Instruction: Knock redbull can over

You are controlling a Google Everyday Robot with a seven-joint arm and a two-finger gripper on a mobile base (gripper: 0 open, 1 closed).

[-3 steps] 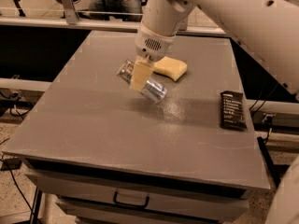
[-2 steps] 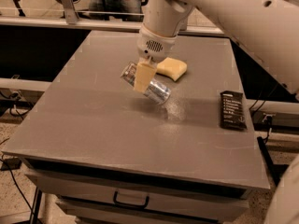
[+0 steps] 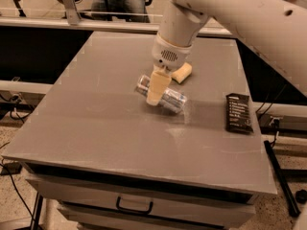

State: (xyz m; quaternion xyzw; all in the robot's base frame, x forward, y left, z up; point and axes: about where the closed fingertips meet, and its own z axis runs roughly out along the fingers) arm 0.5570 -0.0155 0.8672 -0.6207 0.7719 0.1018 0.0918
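The redbull can (image 3: pixel 169 98), a slim silver-grey can, lies on its side on the grey table (image 3: pixel 96 123), with its round top pointing to the upper left. My gripper (image 3: pixel 156 87) hangs down from the white arm right over the middle of the can, and its cream fingers (image 3: pixel 157 85) cross in front of it and hide part of its body. The gripper's tips are at the can's near side.
A yellow sponge (image 3: pixel 183 73) lies just behind the gripper, partly hidden by it. A flat black wrapper (image 3: pixel 238 112) lies near the table's right edge. The table has a drawer with a handle (image 3: pixel 134 206) below its front edge.
The can has dropped from a tilt to lying flat on the table. The gripper stays over it and has shifted slightly.
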